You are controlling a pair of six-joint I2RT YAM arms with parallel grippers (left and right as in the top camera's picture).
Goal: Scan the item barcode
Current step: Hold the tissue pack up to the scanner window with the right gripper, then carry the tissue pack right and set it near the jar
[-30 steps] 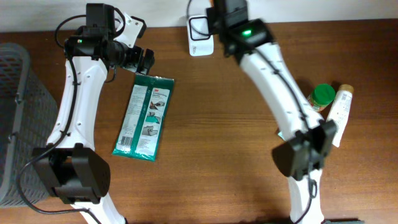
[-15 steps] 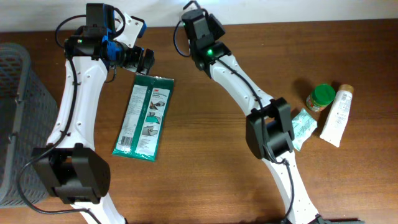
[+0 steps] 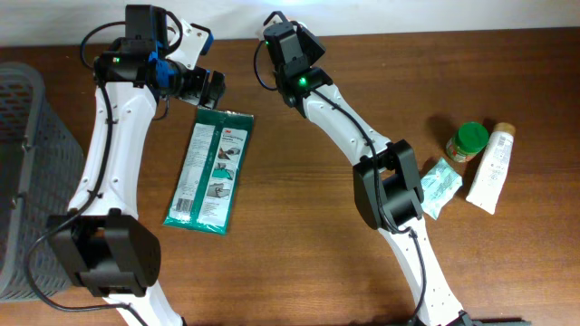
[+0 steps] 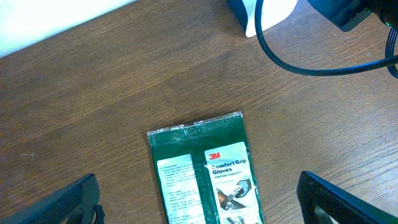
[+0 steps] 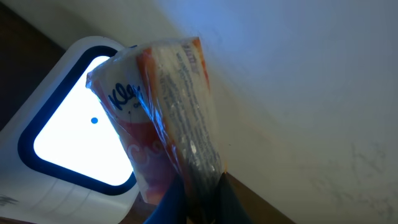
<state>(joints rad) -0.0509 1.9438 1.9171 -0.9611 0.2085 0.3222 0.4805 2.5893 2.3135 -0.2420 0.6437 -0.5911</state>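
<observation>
My right gripper (image 5: 199, 194) is shut on a small tissue pack (image 5: 169, 106), orange and white in clear wrap. It holds the pack upright, close in front of the white scanner's lit window (image 5: 74, 134). In the overhead view the right gripper (image 3: 283, 41) sits at the table's back edge and covers the scanner. My left gripper (image 3: 205, 87) hangs open above the top end of a green gloves packet (image 3: 210, 170). From the left wrist, that packet (image 4: 202, 177) lies flat between the wide-apart fingers (image 4: 78, 199), untouched, and the scanner's base (image 4: 264, 12) shows at the top.
A grey wire basket (image 3: 18, 172) stands at the left edge. At the right lie a green-lidded jar (image 3: 469, 140), a white tube (image 3: 489, 167) and a small teal packet (image 3: 437, 186). A black cable (image 4: 323, 65) runs by the scanner.
The right arm folded leftward and its wrist moved over the scanner, hiding it from above, with the tissue pack still held. The left arm and the gloves packet stayed put.
</observation>
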